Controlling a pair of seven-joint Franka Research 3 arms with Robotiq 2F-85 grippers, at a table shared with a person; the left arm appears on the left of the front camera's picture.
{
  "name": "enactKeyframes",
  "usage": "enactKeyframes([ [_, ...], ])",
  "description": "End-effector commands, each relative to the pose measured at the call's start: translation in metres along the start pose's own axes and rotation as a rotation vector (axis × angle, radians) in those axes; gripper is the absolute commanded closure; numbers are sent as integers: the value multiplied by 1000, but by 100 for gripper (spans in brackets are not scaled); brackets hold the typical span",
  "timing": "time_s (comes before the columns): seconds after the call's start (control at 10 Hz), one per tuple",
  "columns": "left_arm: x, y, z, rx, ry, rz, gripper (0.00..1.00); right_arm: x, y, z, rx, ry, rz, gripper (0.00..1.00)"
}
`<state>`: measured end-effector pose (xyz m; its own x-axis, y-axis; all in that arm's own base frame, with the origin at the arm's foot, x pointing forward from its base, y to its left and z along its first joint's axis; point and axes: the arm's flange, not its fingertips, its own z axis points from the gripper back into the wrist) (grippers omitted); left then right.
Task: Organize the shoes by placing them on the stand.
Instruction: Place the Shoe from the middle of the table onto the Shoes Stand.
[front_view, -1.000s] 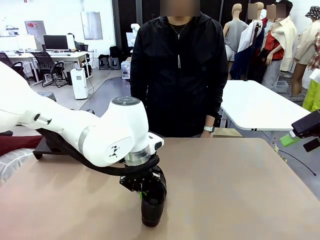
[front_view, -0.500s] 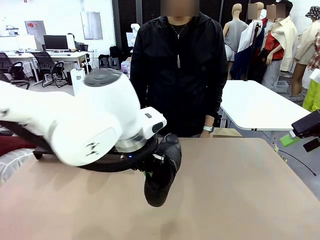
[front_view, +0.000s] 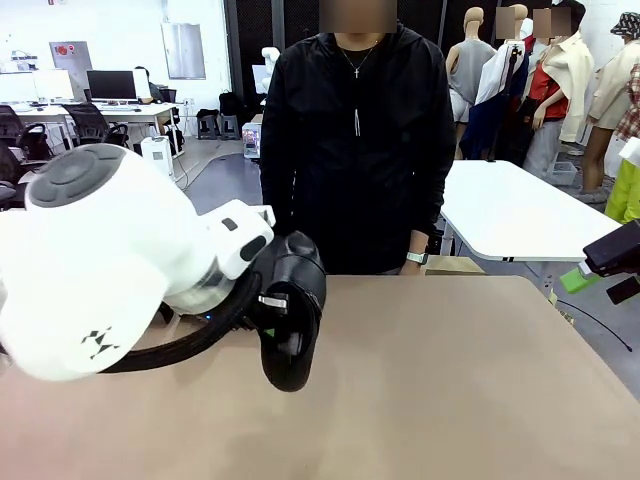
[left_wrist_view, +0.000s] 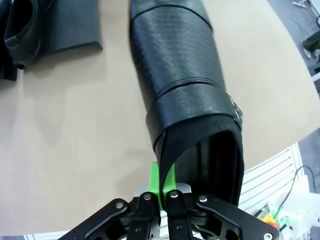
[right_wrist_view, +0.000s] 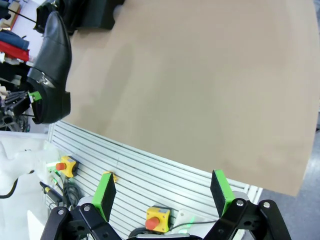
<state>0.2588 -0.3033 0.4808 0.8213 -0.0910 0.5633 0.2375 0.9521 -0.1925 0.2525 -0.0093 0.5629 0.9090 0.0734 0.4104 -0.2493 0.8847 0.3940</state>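
Note:
A glossy black shoe (front_view: 292, 325) hangs above the tan table (front_view: 450, 380), toe tipped up, left of centre. My left gripper (left_wrist_view: 162, 181) is shut on the rim of its heel opening, green pad against the leather; the shoe (left_wrist_view: 177, 75) stretches away from the fingers. Part of the matte-black stand (left_wrist_view: 75, 25) lies beyond it, with another shoe (left_wrist_view: 20, 25) on it at the edge of the left wrist view. The right wrist view catches the held shoe (right_wrist_view: 50, 55) far off. My right gripper (right_wrist_view: 162, 192) is open and holds nothing, beyond the table's edge.
A person (front_view: 350, 150) in black stands at the far side, hands off the table. A white table (front_view: 510, 215) stands behind on the right. Below the table's edge sit emergency-stop boxes (right_wrist_view: 157, 217). The right half of the tabletop (right_wrist_view: 210, 75) is bare.
My left arm has lifted the shoe off the table and swung it up and to the left. The right gripper has stayed still.

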Motion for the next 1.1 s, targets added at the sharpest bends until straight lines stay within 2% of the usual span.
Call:
enactKeyframes([
  [0.0,6,-12,-4,10,27,-43,100,1,0,2,16,-11,1,0],
  [0.2,6,-12,-4,10,27,-43,100,1,0,2,16,-11,1,0],
  [0.3,-6,-10,-8,11,38,-26,100,1,0,2,16,-11,1,0],
  [0.5,77,29,-31,45,-10,112,100,1,0,2,16,-11,1,0],
  [0.7,140,65,-71,61,-84,57,100,1,0,2,16,-11,1,0],
  [0.8,161,83,-85,70,-115,73,100,1,0,2,16,-11,1,0],
  [1.0,181,109,-108,95,-126,29,100,1,0,2,16,-11,1,0],
])
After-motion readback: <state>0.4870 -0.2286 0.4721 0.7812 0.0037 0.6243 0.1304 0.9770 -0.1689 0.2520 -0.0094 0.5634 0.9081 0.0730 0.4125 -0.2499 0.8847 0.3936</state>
